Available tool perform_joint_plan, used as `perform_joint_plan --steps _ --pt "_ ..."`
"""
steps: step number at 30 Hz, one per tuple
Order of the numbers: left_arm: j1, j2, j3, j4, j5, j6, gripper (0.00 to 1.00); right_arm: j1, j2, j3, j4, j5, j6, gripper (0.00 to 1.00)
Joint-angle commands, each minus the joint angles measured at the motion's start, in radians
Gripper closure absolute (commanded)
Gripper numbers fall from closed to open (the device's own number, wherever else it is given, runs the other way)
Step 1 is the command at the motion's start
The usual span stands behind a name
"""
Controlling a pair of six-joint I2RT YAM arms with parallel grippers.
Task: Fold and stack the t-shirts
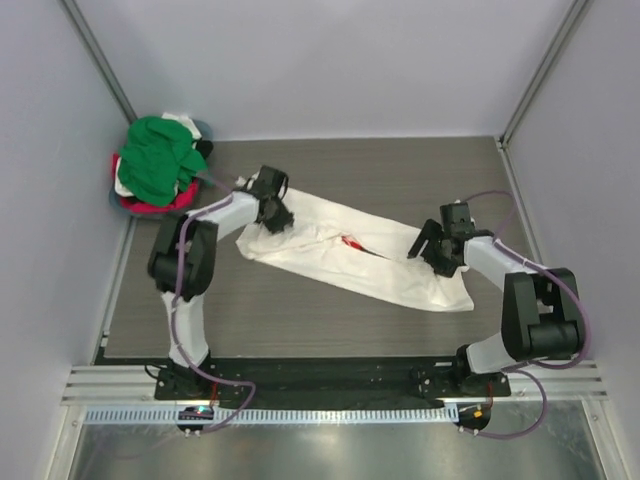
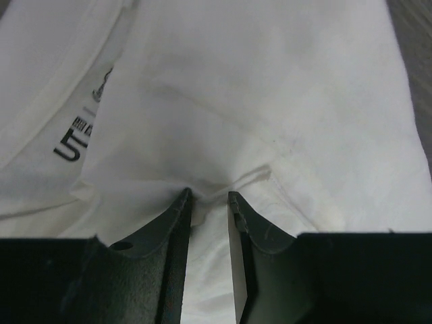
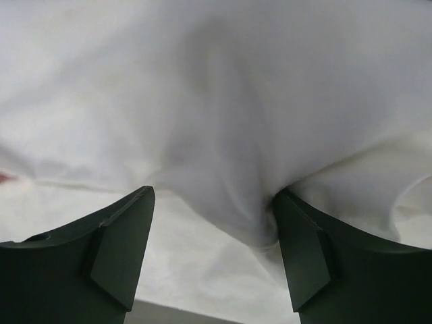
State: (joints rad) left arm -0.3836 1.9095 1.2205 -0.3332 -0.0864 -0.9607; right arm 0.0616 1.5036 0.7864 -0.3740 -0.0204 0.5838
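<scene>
The step was folding the cream t-shirt (image 1: 390, 275): left pincer (image 2: 209, 198) clamped on a fold near its neck label, right pincer (image 3: 214, 196) apart astride a ridge. Next, the right should close too.

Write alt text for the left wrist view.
Two dark fingers of the left tool pinch a puckered fold of the cream-white t-shirt, which fills the frame. A printed neck label shows at left, a sliver of dark table at upper right.

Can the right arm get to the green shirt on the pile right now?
Probably not. The green shirt lies in the far left corner, across the table from the right gripper, with the left arm standing between them.
</scene>
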Motion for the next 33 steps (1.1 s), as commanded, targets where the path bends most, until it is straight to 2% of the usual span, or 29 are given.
perform_joint_plan --steps 1,3,4,5,6,7,8,9,10,11,12,14,16,19,21,24,25,27,28,30,31,32,33 --pt "0.005 0.263 0.385 -0.148 -0.024 0.051 0.7 0.099 -0.023 -0.139 -0.072 -0.19 0.129 0.23" --pt "0.0 0.4 0.653 -0.338 0.002 0.072 0.7 0.252 -0.063 -0.16 -0.045 -0.252 0.2 0.22" --pt "-0.012 0.559 0.946 -0.396 0.055 0.098 0.71 0.333 -0.086 -0.168 -0.022 -0.281 0.276 0.22" --pt "-0.021 0.627 1.099 -0.499 0.082 0.112 0.71 0.475 -0.104 -0.159 -0.004 -0.343 0.315 0.21" --pt "-0.029 0.705 1.255 -0.539 0.123 0.125 0.71 0.547 -0.109 -0.138 -0.003 -0.361 0.338 0.21" --pt "-0.049 0.8 1.509 -0.564 0.175 0.132 0.69 0.601 -0.117 -0.084 -0.015 -0.368 0.368 0.2" --pt "-0.055 0.816 1.569 -0.535 0.209 0.137 0.66 0.639 -0.15 -0.053 -0.04 -0.36 0.378 0.18" --pt "-0.058 0.801 1.568 -0.486 0.252 0.134 0.62 0.691 -0.172 -0.026 -0.099 -0.31 0.381 0.18" --pt "-0.058 0.765 1.517 -0.421 0.276 0.125 0.55 0.695 -0.195 0.028 -0.13 -0.284 0.384 0.17" --pt "-0.058 0.635 1.305 -0.276 0.307 0.113 0.52 0.696 -0.236 0.051 -0.155 -0.262 0.373 0.16" --pt "-0.06 0.576 1.207 -0.207 0.309 0.111 0.48 0.696 -0.246 0.078 -0.213 -0.206 0.355 0.16" --pt "-0.058 0.443 1.044 -0.129 0.306 0.119 0.36 0.696 -0.249 0.186 -0.285 -0.147 0.296 0.15" --pt "-0.055 0.395 1.041 -0.159 0.318 0.157 0.28 0.695 -0.221 0.266 -0.332 -0.093 0.255 0.15" --pt "-0.046 0.306 1.064 -0.286 0.306 0.194 0.19 0.684 -0.149 0.335 -0.347 -0.058 0.197 0.15" --pt "-0.043 0.194 1.004 -0.366 0.246 0.214 0.17 0.664 -0.112 0.359 -0.347 -0.05 0.169 0.15" --pt "-0.025 0.047 0.86 -0.402 0.18 0.247 0.14 0.632 -0.053 0.387 -0.3 -0.039 0.142 0.15" --pt "-0.011 -0.065 0.726 -0.402 0.156 0.252 0.14 0.618 -0.03 0.417 -0.286 -0.045 0.117 0.15" --pt "0.0 -0.185 0.574 -0.386 0.123 0.244 0.16 0.575 0.053 0.464 -0.237 -0.097 0.088 0.17" --pt "0.005 -0.31 0.409 -0.366 0.094 0.235 0.16 0.558 0.087 0.525 -0.22 -0.127 0.064 0.18" --pt "0.005 -0.455 0.219 -0.264 0.094 0.191 0.16 0.515 0.208 0.604 -0.189 -0.229 0.05 0.24" --pt "0.006 -0.513 0.063 -0.232 0.094 0.171 0.16 0.503 0.248 0.69 -0.181 -0.262 0.045 0.26" --pt "0.003 -0.632 0.001 -0.199 0.105 0.139 0.16 0.492 0.338 0.733 -0.175 -0.285 0.034 0.3" --pt "0.003 -0.679 -0.053 -0.196 0.105 0.123 0.16 0.474 0.38 0.778 -0.168 -0.324 0.034 0.33"
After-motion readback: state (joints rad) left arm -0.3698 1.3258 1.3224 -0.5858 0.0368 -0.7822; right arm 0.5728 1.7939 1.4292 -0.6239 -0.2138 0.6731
